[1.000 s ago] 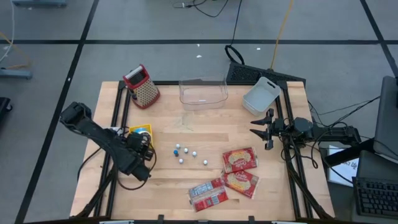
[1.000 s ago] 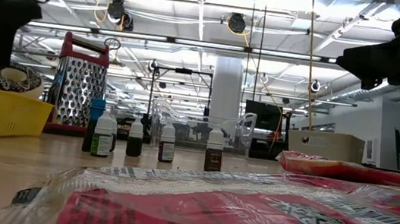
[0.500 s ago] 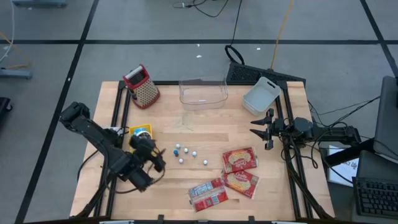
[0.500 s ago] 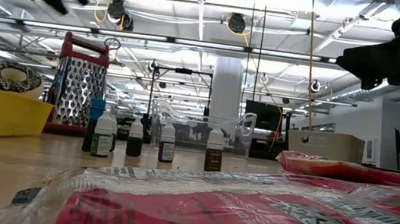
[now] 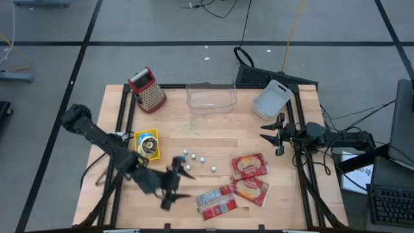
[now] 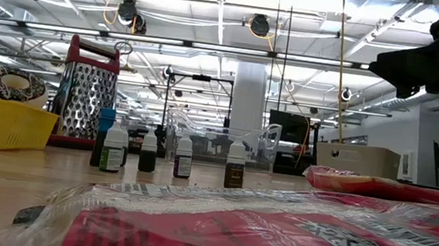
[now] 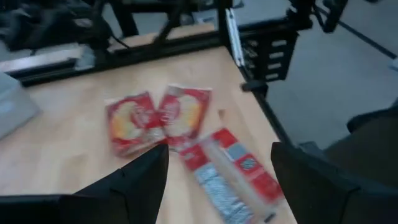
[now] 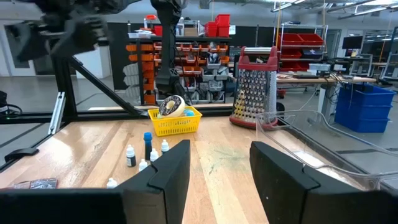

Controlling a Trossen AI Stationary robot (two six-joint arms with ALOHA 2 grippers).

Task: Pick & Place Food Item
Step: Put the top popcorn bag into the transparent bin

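A doughnut (image 5: pixel 149 145) with dark and white icing lies in a yellow basket (image 5: pixel 138 137) at the table's left. Two red food packets (image 5: pixel 250 166) (image 5: pixel 251 190) and a red-and-silver packet (image 5: pixel 216 202) lie flat near the front right. My left gripper (image 5: pixel 178 188) is open and holds nothing. It hangs above the table between the basket and the packets, pointing toward the packets (image 7: pixel 186 112). My right gripper (image 5: pixel 275 134) waits open at the table's right edge, above the surface.
Several small dropper bottles (image 5: pixel 193 159) stand mid-table just beyond my left gripper. A red-topped metal grater (image 5: pixel 147 89), a clear plastic tub (image 5: pixel 211 97) and a white bin (image 5: pixel 272 98) stand along the far edge. Bare wood lies between the bottles and the tub.
My left gripper has left its place above the yellow basket. It has risen, swung toward the table's near edge and right toward the packets, and tipped from pointing down to nearly level while rolling. Its fingers stay apart. The doughnut stays in the basket.
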